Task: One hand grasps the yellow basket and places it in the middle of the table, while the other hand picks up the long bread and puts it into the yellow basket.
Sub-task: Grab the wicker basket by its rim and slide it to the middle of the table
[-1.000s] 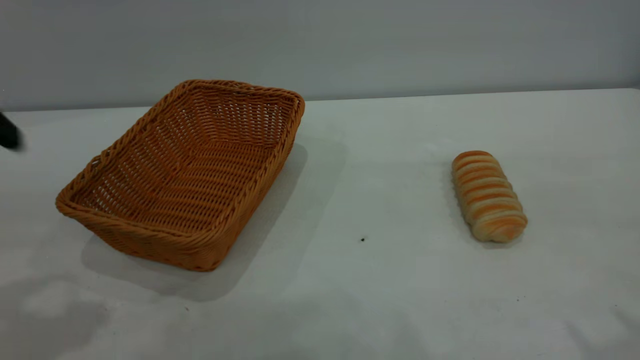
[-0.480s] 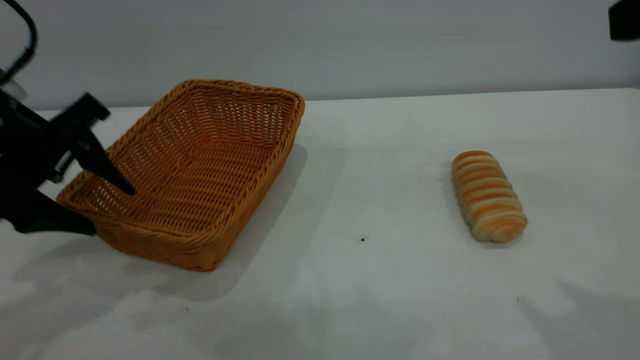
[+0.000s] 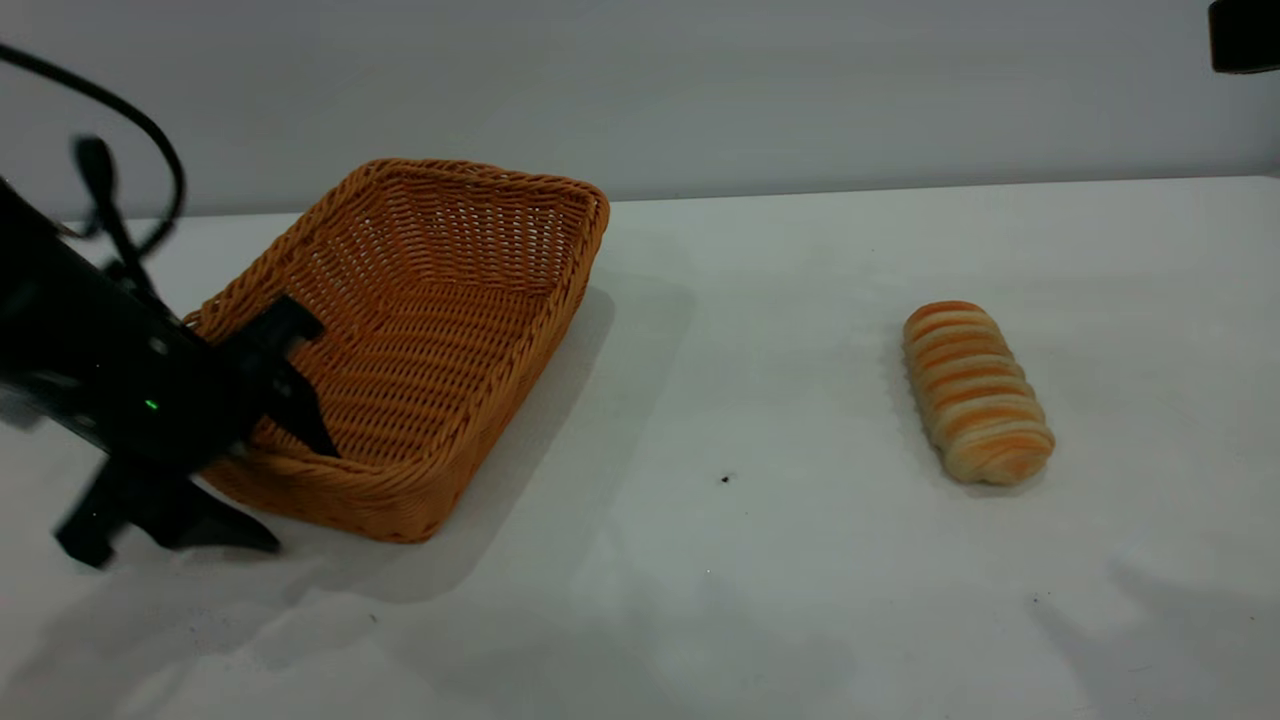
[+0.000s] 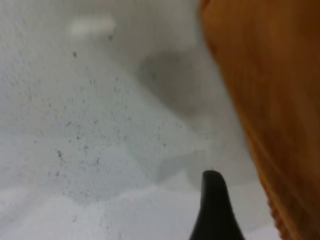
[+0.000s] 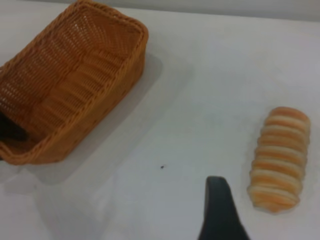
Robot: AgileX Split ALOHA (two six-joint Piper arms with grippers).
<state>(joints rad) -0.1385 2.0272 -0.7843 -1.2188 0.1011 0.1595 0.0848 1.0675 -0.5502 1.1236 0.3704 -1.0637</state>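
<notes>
The yellow basket stands on the table at the left, and it also shows in the right wrist view. My left gripper is open at the basket's near left corner. One finger is inside the rim and the other is outside on the table. The left wrist view shows one finger beside the basket wall. The long bread lies striped side up at the right. My right arm is high at the far right, with one finger above the table near the bread; the jaws stand open and empty.
A black cable loops above the left arm. A tiny dark speck marks the table between basket and bread.
My left arm has come in from the left edge and moved right and down, so its fingers now straddle the basket's near left corner. Basket and bread have not moved.
</notes>
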